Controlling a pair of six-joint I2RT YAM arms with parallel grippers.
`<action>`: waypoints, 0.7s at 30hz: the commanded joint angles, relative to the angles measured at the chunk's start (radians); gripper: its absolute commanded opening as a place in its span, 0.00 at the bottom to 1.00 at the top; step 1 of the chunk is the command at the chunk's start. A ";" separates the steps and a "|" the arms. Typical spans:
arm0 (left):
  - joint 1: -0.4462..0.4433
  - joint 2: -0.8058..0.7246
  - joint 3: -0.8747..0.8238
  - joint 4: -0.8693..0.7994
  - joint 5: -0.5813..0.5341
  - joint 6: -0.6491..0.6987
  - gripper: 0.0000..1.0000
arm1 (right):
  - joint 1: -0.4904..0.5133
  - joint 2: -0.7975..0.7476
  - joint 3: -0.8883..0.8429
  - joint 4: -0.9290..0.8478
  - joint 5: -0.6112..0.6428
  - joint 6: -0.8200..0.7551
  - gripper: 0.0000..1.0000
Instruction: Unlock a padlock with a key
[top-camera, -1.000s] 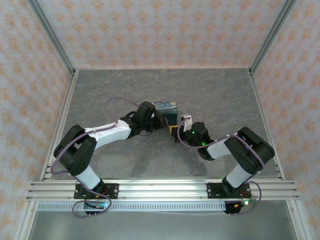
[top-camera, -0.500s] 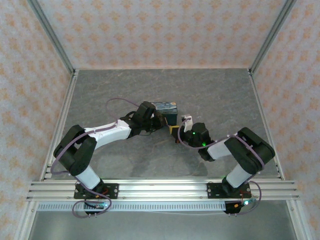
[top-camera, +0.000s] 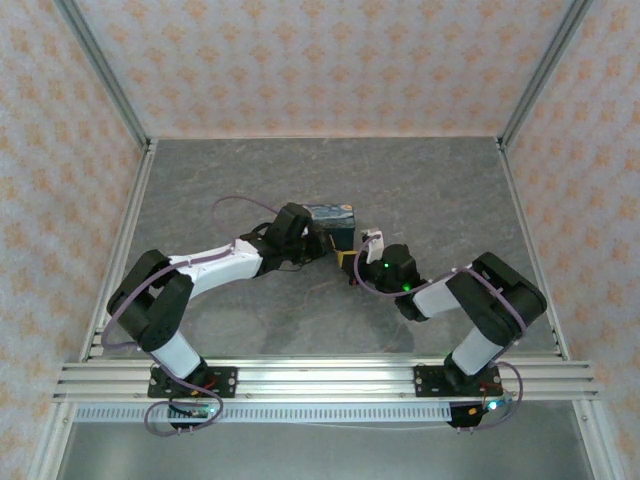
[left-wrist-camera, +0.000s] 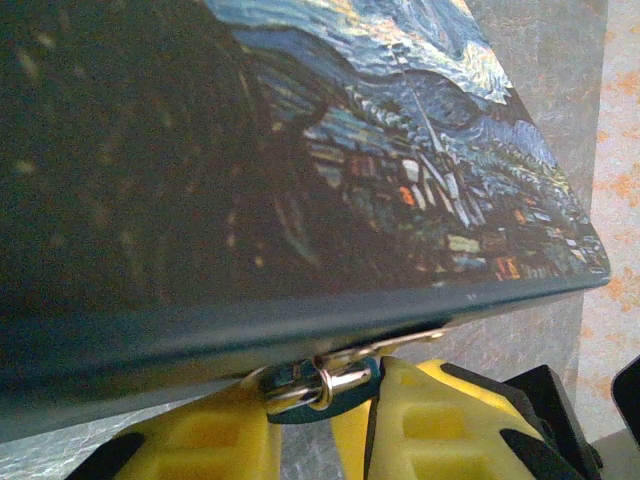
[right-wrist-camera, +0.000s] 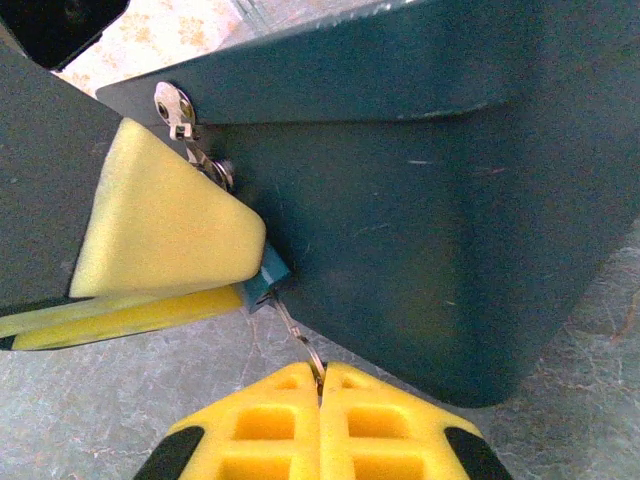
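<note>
The padlock (left-wrist-camera: 340, 398) is a tiny teal-black body with a silvery loop (left-wrist-camera: 322, 381), hooked through the hasp of the painted tin (left-wrist-camera: 300, 150). My left gripper (left-wrist-camera: 318, 405) is shut on the padlock, its yellow fingers (left-wrist-camera: 200, 440) on either side of the body. In the right wrist view the padlock's corner (right-wrist-camera: 262, 281) peeks out beside the left finger (right-wrist-camera: 160, 235). A thin key (right-wrist-camera: 296, 338) runs from the padlock to my right gripper (right-wrist-camera: 321, 378), which is shut on the key's ring end. From above, both grippers (top-camera: 348, 262) meet beside the tin (top-camera: 332, 214).
The tin's dark blue side wall (right-wrist-camera: 450, 200) stands right ahead of the right fingers. Its metal hasp plate (right-wrist-camera: 177, 104) sticks up at the lid edge. Grey stone-look tabletop (top-camera: 430, 190) lies around, with patterned walls and aluminium rails (top-camera: 320, 378) bounding it.
Almost nothing differs: the right arm has shifted a touch to the left, and both grippers stay together at the tin.
</note>
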 joint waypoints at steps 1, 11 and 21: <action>-0.010 -0.002 0.032 0.007 0.006 -0.001 0.24 | 0.005 0.012 0.030 0.067 -0.026 0.010 0.00; -0.013 -0.010 0.035 0.002 0.009 0.000 0.24 | 0.004 0.046 0.040 0.100 -0.009 0.012 0.00; -0.012 -0.015 0.035 -0.010 0.011 0.009 0.24 | 0.004 0.080 0.061 0.115 0.005 0.005 0.00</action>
